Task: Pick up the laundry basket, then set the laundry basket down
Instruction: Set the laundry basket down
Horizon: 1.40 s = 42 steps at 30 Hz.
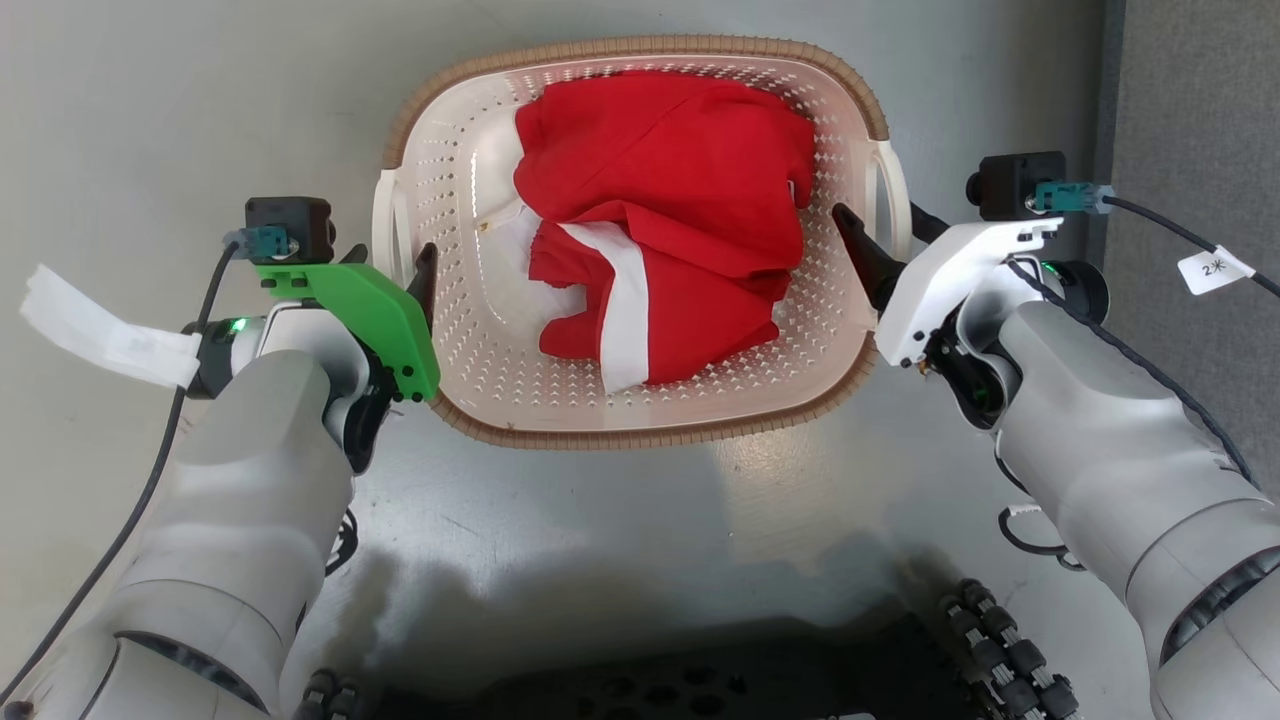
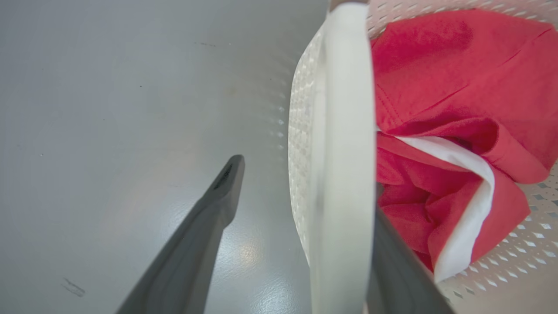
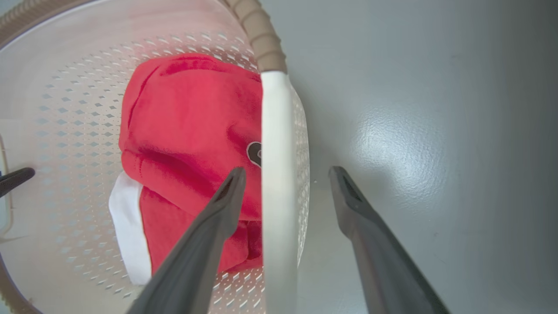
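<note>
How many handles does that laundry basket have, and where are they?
2. One white loop handle sits on the laundry basket's left side, between the left gripper's fingers; the other on its right side, between the right gripper's fingers.

Laundry basket (image 1: 640,435): one
Loop handles (image 1: 893,190): two
Red-and-white garment (image 1: 680,180): one
Grippers: two, left gripper (image 1: 392,258) and right gripper (image 1: 878,215)
Paper tags (image 1: 1213,268): two

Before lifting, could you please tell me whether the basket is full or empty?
Partly full: the basket holds one crumpled red-and-white cloth; its walls show bare.
</note>
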{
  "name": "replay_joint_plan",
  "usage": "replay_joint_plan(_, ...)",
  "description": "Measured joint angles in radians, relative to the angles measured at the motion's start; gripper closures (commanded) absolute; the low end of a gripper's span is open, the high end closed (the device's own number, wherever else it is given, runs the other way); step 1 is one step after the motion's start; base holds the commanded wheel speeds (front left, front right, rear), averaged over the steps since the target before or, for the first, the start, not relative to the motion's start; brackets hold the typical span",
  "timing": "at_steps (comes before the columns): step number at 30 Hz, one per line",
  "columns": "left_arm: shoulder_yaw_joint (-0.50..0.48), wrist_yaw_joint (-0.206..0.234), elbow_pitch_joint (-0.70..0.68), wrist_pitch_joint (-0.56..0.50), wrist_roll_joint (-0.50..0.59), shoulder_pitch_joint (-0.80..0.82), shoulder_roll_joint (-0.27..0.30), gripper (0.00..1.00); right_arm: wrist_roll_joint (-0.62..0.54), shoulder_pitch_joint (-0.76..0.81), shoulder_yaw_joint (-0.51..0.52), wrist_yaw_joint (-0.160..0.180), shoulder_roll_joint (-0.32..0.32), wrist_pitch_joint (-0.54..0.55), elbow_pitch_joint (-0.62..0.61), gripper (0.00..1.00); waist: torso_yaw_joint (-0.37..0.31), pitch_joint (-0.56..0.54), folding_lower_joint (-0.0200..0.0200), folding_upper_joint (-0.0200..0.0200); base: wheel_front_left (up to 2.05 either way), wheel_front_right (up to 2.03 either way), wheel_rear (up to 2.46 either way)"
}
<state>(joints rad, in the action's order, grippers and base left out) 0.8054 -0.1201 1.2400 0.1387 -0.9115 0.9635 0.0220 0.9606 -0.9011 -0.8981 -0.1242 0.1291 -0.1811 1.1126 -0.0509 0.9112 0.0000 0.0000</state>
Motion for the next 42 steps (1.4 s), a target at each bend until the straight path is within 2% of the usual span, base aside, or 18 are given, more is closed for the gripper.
replay_joint_plan(18,0.002,-0.003,0.014,0.015,-0.007,-0.011,0.0,0.0,0.02,-0.01,-0.02,0.0,-0.014,-0.019,0.01,0.0,-0.012,-0.069,0.0,0.0,0.0,0.0,0.0)
replay_joint_plan(42,0.005,-0.004,-0.021,0.101,-0.017,-0.131,0.003,0.0,0.032,0.103,-0.046,0.0,0.013,-0.062,0.012,0.0,-0.016,-0.366,0.0,0.0,0.0,0.0,0.0)
